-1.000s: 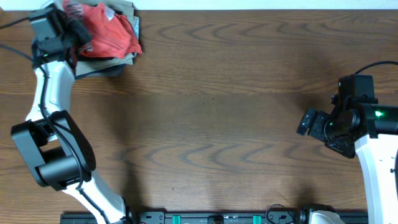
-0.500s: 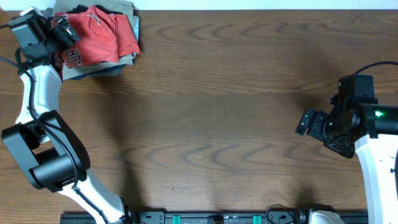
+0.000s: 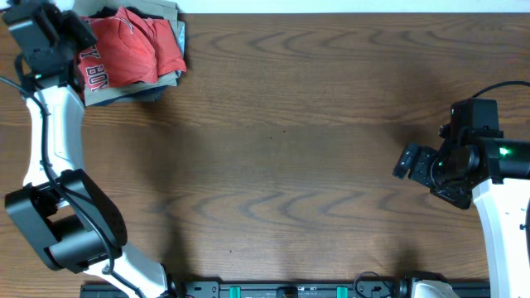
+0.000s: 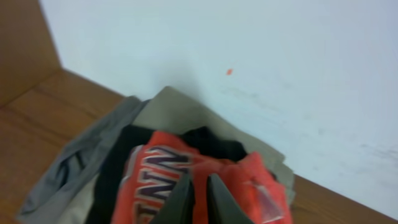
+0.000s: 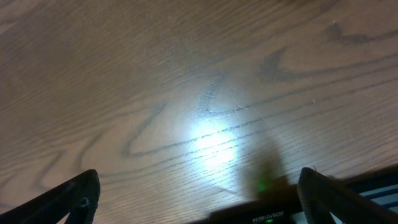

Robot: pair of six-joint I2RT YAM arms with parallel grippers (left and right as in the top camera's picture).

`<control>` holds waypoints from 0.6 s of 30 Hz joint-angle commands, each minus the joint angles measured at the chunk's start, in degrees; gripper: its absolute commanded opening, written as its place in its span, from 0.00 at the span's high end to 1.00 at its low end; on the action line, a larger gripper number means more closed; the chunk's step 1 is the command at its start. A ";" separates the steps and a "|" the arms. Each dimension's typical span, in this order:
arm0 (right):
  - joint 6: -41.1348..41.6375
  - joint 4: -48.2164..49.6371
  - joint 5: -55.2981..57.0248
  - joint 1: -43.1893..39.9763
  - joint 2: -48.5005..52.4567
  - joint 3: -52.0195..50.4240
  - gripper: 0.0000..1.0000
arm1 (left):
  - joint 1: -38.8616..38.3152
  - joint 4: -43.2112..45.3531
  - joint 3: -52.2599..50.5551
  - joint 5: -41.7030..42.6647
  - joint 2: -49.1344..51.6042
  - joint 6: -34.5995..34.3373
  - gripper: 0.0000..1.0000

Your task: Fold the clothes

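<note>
1. against a second ago, the left gripper point(image 4: 198, 183) has swung off the pile toward the far left corner of the table point(image 3: 290, 165). the coral-red t-shirt point(image 3: 132, 50) was a bunched heap then and now lies flatter and drawn leftward, its white lettering showing at the left edge. the right gripper point(image 5: 199, 179) has not moved.
2. left gripper: the jaws are drawn almost together. in the wrist view a sliver of red cloth fills the slit between them – they are empty, and the red is the coral-red t-shirt lying behind them.
3. right gripper: the jaws are spread wide with nothing between them. it hangs over bare wood on the right side, well apart from the pile.
4. the coral-red t-shirt sits on top of the pile in the far left corner. a black shirt point(image 4: 115, 174) lies just under it, a khaki garment point(image 4: 171, 109) pokes out behind, and a grey garment point(image 4: 71, 168) spills to the side.
5. the table is dark brown wood with a strong wavy grain – in the right wrist view it carries a bright patch of glare. a white wall point(image 4: 249, 50) rises right behind the pile at the table's far edge, with one tiny red speck on it.
</note>
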 commanded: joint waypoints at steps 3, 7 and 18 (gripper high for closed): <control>0.07 -0.55 -1.01 -0.37 0.07 0.48 0.01 | -1.33 -0.11 0.70 -0.33 3.93 5.95 0.91; 0.07 -1.77 -1.01 -0.37 0.07 0.48 0.01 | -0.87 -0.92 0.72 -0.37 7.52 6.10 0.91; 0.02 -3.23 -0.98 -0.37 0.07 0.48 0.01 | 1.60 -5.51 0.72 -1.53 10.91 6.08 0.90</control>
